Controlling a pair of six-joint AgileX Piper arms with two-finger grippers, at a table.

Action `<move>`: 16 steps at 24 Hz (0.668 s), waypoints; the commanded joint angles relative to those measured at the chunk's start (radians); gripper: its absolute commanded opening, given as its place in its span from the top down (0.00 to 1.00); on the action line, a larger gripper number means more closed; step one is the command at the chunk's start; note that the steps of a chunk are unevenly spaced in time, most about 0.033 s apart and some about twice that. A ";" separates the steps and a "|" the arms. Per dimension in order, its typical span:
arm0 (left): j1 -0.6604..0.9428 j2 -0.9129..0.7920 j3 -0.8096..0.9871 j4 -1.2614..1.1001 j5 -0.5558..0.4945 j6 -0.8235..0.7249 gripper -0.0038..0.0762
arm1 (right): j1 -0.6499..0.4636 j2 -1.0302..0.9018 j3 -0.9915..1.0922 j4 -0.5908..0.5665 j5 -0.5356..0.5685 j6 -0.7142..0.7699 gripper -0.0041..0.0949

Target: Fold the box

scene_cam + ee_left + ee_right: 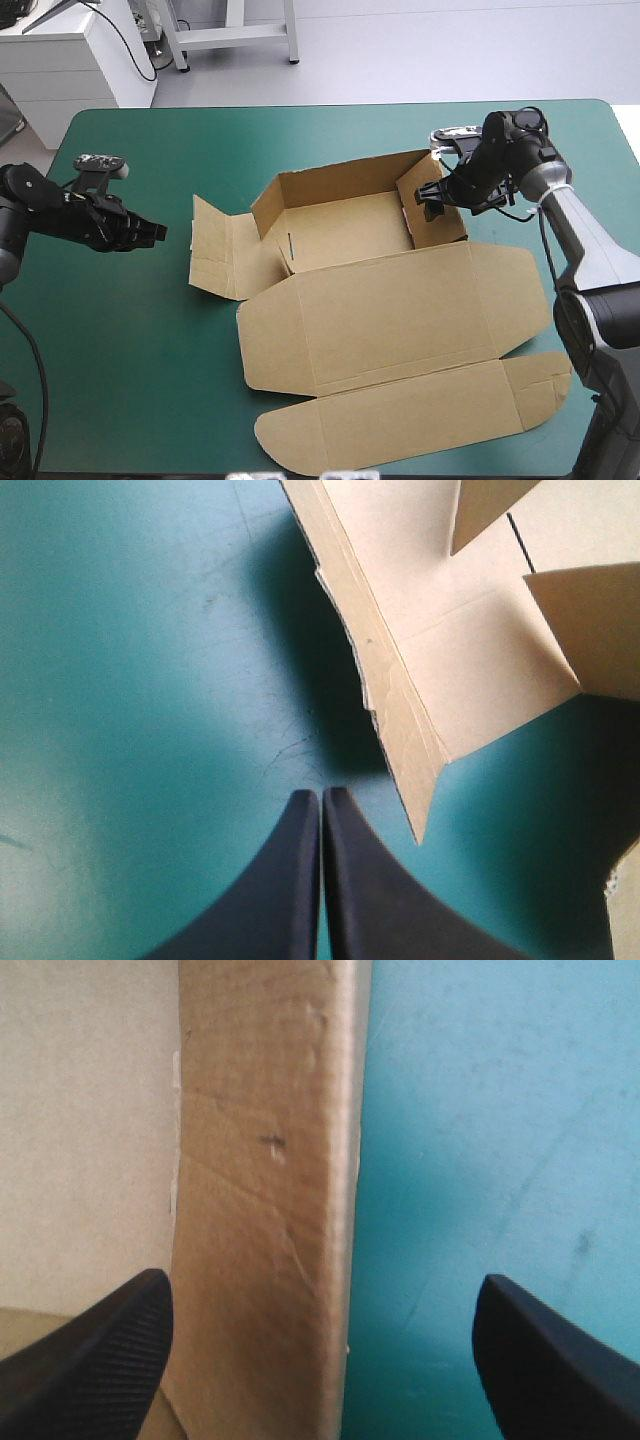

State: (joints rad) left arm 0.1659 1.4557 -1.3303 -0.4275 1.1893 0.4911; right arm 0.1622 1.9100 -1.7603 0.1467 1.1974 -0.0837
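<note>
Taking the far edge of the teal-green surface (120, 350) as twelve o'clock, the brown box (390, 310) sits a little toward three o'clock of its middle, half formed. Nearest, at six o'clock, its rounded tuck flap (400, 420) lies flat close to the near edge. The wide lid (380, 300) lies flat just beyond it. At twelve o'clock of the lid is the open tray (345, 225), with its far and side walls raised. At nine o'clock of the tray a loose side flap (215, 250) spreads across the cover.

The left gripper (160, 232) hangs at nine o'clock of that flap and clear of it. In its wrist view the black fingers press together into one point (321, 792) above bare cover, and the flap's corner (420, 820) is near them, throwing a shadow.

At three o'clock of the tray, the right gripper (432, 200) is over the right wall (415, 190). Its fingers (110, 1340) stand wide apart astride that wall (270, 1210), one on the tray's side, one above the cover outside. No contact with the board shows.
</note>
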 commanded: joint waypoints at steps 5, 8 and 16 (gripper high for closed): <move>-0.003 -0.038 -0.024 -0.034 -0.024 -0.004 0.96 | 0.011 0.018 -0.022 -0.006 -0.018 0.006 0.24; -0.003 -0.038 -0.024 -0.034 -0.024 -0.004 0.96 | 0.011 0.035 -0.022 -0.004 -0.037 0.006 0.26; -0.003 -0.038 -0.024 -0.034 -0.027 0.000 0.96 | 0.011 0.035 -0.022 -0.002 -0.117 0.006 0.26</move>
State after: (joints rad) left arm 0.1659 1.4557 -1.3303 -0.4275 1.1851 0.4911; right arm 0.1737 2.0002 -1.7565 0.1409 1.1212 -0.0761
